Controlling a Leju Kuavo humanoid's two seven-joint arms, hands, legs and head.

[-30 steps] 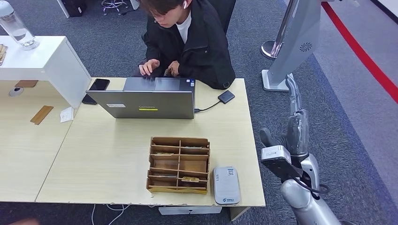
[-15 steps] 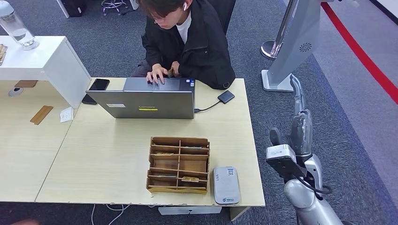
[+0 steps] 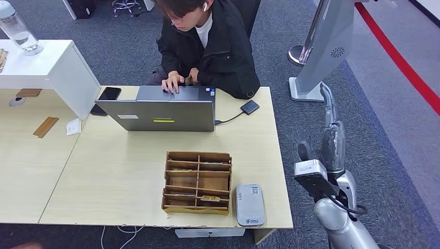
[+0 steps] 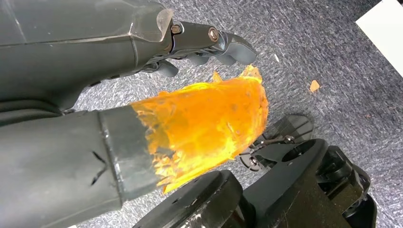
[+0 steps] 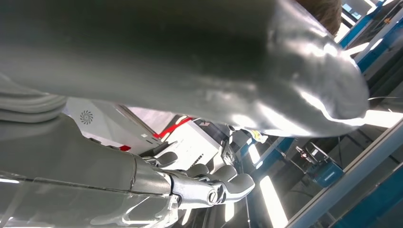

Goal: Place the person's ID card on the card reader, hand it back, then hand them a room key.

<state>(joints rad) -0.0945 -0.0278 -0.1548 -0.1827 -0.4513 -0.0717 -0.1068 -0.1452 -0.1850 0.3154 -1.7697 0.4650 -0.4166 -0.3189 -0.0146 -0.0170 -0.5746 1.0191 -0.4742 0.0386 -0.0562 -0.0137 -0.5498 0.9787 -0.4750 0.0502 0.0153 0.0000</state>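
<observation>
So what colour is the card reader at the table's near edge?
The card reader is light grey with a small blue mark, clearest in the head view.

Bare table [image 3: 119, 176] stretch runs 11 o'clock of wooden organizer [image 3: 197, 182], between it and laptop [image 3: 158, 114]. Card reader [image 3: 250, 205] sits just beside organizer at 3 o'clock. Laptop plus person [image 3: 207, 44] block far edge at 12. White shelf [image 3: 49, 65] closes off 10 o'clock.
</observation>
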